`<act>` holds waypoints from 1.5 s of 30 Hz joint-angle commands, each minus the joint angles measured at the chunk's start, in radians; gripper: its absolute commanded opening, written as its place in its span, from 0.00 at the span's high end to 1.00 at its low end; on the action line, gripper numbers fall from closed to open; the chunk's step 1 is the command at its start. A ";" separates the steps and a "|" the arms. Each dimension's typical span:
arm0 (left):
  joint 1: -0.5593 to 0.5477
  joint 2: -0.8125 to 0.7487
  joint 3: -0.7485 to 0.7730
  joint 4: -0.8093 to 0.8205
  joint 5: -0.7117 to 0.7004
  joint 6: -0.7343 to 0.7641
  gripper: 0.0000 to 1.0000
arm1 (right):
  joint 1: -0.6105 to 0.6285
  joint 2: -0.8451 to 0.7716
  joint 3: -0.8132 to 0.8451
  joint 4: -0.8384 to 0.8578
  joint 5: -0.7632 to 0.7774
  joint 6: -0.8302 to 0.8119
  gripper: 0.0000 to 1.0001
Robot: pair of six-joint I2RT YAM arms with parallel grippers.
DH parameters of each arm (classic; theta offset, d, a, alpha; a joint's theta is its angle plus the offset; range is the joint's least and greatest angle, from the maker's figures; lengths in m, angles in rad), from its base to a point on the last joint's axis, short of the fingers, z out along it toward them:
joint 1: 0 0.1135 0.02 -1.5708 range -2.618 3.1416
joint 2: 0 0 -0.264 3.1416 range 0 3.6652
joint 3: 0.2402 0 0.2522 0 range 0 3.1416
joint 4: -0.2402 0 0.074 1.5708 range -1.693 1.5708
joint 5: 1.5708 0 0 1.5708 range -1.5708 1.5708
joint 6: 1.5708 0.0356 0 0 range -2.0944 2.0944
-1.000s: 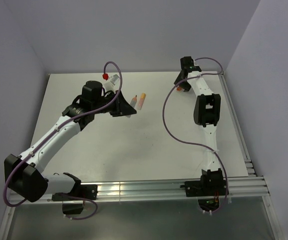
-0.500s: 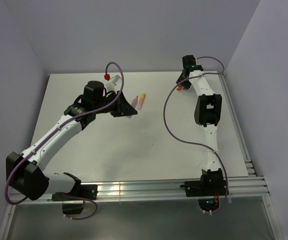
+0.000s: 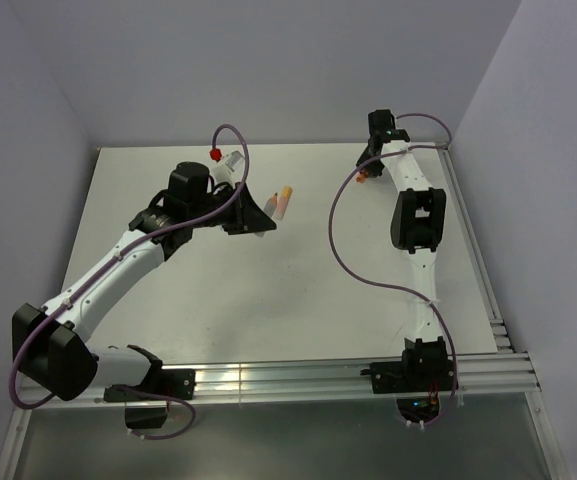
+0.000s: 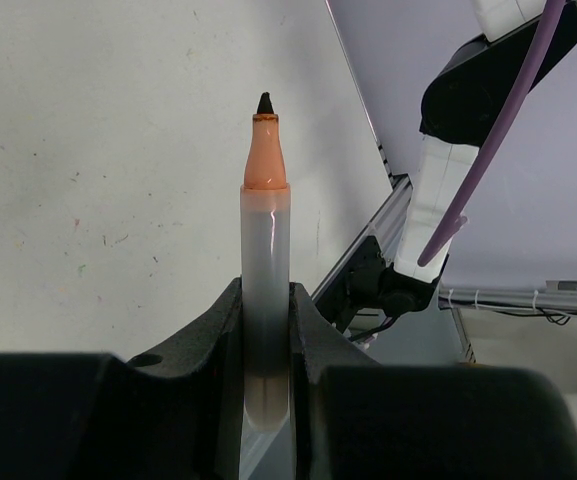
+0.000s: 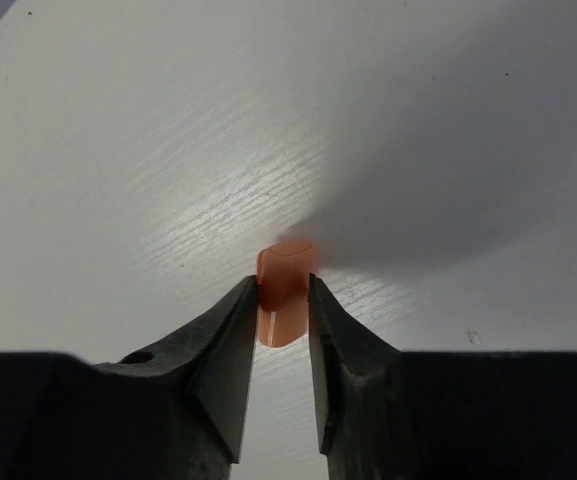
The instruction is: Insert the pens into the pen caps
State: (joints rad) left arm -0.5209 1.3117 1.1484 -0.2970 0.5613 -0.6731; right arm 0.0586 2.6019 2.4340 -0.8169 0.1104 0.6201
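Note:
My left gripper (image 3: 265, 209) is shut on a pen (image 3: 284, 201) and holds it above the table's far middle. In the left wrist view the pen (image 4: 266, 220) has a whitish translucent body and an orange nib end with a dark tip, sticking out past the left gripper (image 4: 266, 300). At the far right of the table, my right gripper (image 3: 368, 170) is down at an orange pen cap (image 3: 364, 177). The right wrist view shows this cap (image 5: 288, 262) lying on the table, with the right gripper (image 5: 283, 292) touching it on both sides.
Purple-grey walls enclose the white table on the left, back and right. Aluminium rails (image 3: 298, 378) run along the near edge, and another rail (image 3: 473, 250) lines the right edge. The right arm (image 4: 448, 170) shows in the left wrist view beyond the pen.
The right gripper's jaws have closed in on the orange pen cap, and that arm has shifted slightly toward the back. The left arm with its pen has barely moved.

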 commanded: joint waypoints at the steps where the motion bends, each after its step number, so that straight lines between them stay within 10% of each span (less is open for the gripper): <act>1: -0.005 -0.002 0.027 0.045 0.025 0.001 1.00 | -0.008 0.011 0.043 -0.013 0.000 0.012 0.67; 10: -0.007 0.004 0.030 0.045 0.025 0.000 1.00 | -0.006 -0.052 -0.065 0.016 -0.005 0.010 0.87; 26: -0.010 0.003 0.024 0.059 0.034 -0.011 1.00 | 0.069 -0.525 -0.849 0.311 0.017 0.001 0.97; 45: -0.010 -0.015 0.020 0.055 0.026 -0.003 1.00 | 0.061 -0.194 -0.221 0.038 0.041 0.107 0.50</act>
State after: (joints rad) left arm -0.5270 1.3247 1.1484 -0.2783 0.5785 -0.6754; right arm 0.1303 2.3703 2.1754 -0.7181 0.1371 0.6792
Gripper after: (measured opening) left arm 0.220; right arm 0.487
